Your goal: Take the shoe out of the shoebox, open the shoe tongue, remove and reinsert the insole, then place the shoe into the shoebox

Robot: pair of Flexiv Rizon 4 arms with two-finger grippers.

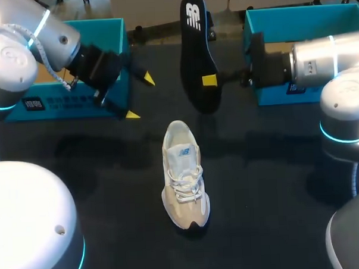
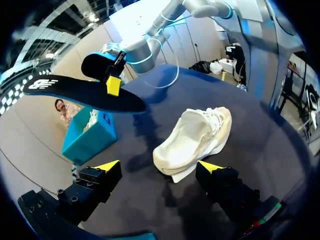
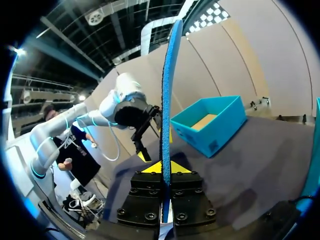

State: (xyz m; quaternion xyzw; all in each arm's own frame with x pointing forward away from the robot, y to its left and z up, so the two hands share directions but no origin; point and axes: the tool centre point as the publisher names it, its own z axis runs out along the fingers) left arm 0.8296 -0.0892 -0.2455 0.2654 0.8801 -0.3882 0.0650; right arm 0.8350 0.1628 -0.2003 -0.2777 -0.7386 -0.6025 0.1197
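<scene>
From above, the cream shoe (image 1: 184, 176) stands upright on its sole near the middle of the black table (image 1: 259, 184), its toe toward the near edge and its laces done up. Beyond it, farther back, the black insole (image 1: 198, 53) hangs on edge above the table, its length running up and down. The right gripper (image 1: 210, 81), coming in from the right, is clamped on the insole's lower half, one yellow tip showing against its dark face. The left gripper (image 1: 140, 97) sits to the far left of the shoe and well apart from it, its fingers spread wide with nothing between them. A teal left shoebox (image 1: 103, 27) lies at the far left behind that arm, and a teal right shoebox (image 1: 306, 25) at the far right behind the right arm. In the left wrist view, the left gripper (image 2: 159, 167) is wide open and holds nothing. The shoe (image 2: 195, 140) is on the table ahead of its fingers, not touched by either. Farther ahead, the insole (image 2: 75, 92) is held in the air by the right gripper (image 2: 113, 85), above the right shoebox (image 2: 92, 135), which has something pale inside. In the right wrist view, the right gripper (image 3: 164, 167) has both fingers pressed on the insole (image 3: 167, 100), which is seen edge-on as a thin blue strip rising straight out from between them. Ahead on the table stands the left shoebox (image 3: 210, 125), with the left gripper (image 3: 142, 132) just beside it.
</scene>
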